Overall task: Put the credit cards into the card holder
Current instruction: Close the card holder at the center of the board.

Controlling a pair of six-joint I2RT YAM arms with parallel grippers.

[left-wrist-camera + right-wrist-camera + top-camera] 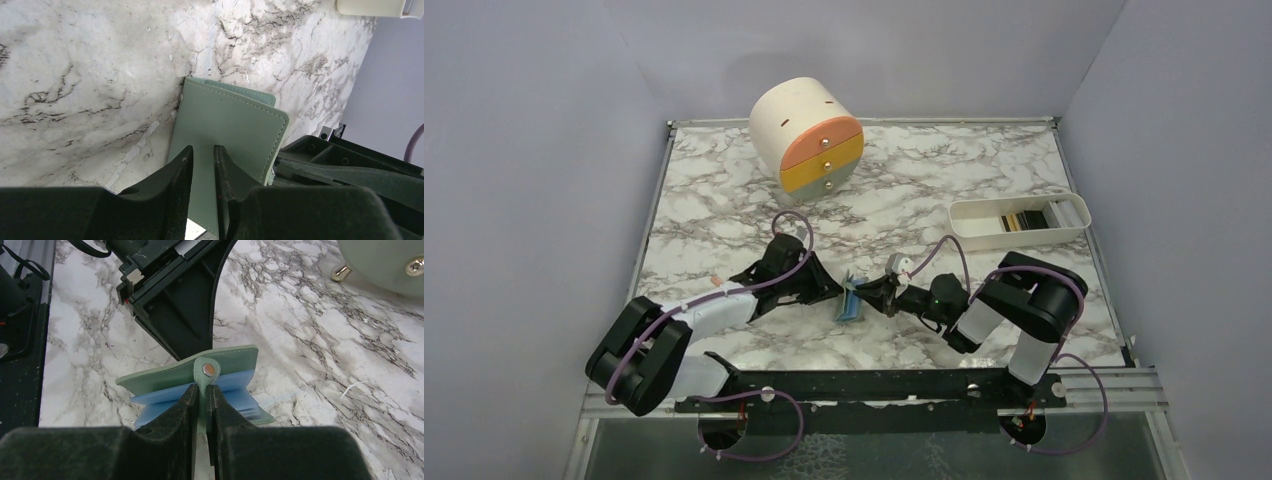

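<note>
Overhead and two wrist views. My right gripper (pixel 201 387) is clamped on the snap tab (pixel 210 370) of the card holder (pixel 165 377). It holds the sage-green wallet partly open and on edge above the marble table (pixel 924 170), at mid-table between my two arms. The blue slotted lining (pixel 240 382) fans out below the upper cover. My left gripper (pixel 202 150) meets the wallet from the opposite side. Its fingers (pixel 180 170) stand slightly apart, and the plain stitched green cover shows through the narrow gap. I cannot tell whether the tips press the cover or hang just over it. The credit cards (pixel 1019 220), dark and tan, lie in the white tray (pixel 984 235) at the right of the table, well apart from the wallet. The cream cylinder (pixel 799 120), with orange, yellow and grey drawers, stands at the far edge.
</note>
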